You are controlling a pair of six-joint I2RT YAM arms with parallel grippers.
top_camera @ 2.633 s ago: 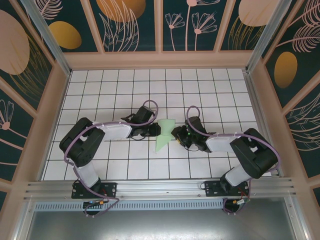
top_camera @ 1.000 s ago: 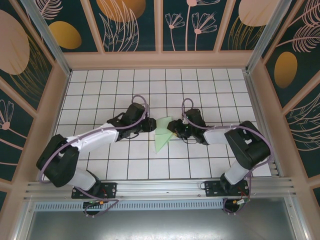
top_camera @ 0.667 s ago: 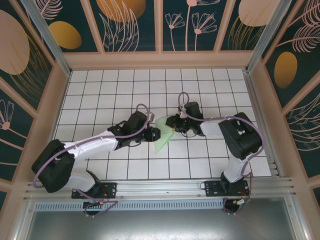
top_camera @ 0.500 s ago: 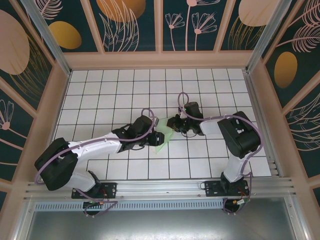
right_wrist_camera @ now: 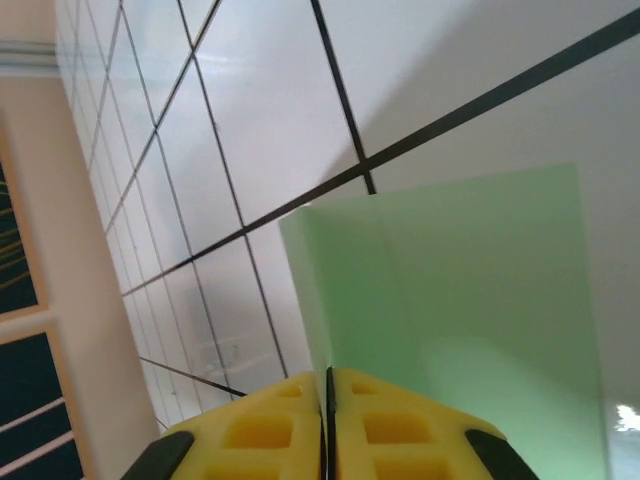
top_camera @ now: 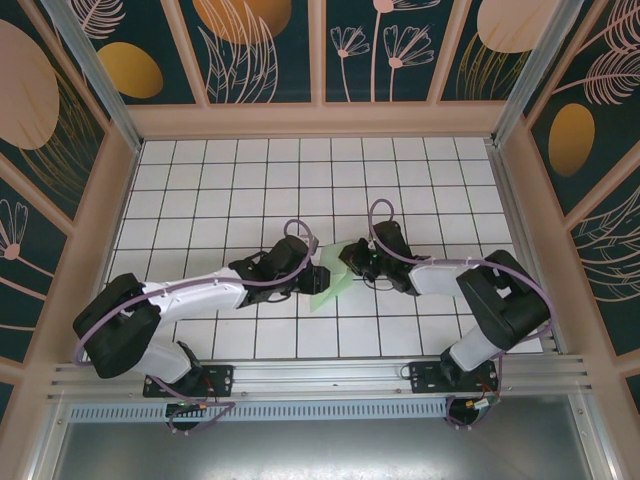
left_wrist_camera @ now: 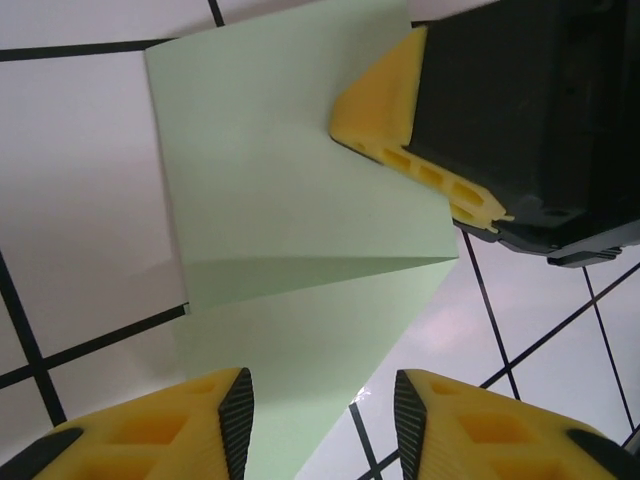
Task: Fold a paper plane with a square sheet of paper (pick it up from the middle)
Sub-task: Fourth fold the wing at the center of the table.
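While pinching the square sheet of paper (top_camera: pixel 330 284) at its far right edge with the right pincer (top_camera: pixel 348 263), yellow fingers (right_wrist_camera: pixel 260 425) pressed together on a raised flap, holds the left pincer (top_camera: pixel 314 277) parted at the sheet's left side, with a gap between its fingers (left_wrist_camera: pixel 160 420) and a pale green point beneath. Lies partly folded at mid-bench (top_camera: pixel 200 180), between both arms, creased across the middle.
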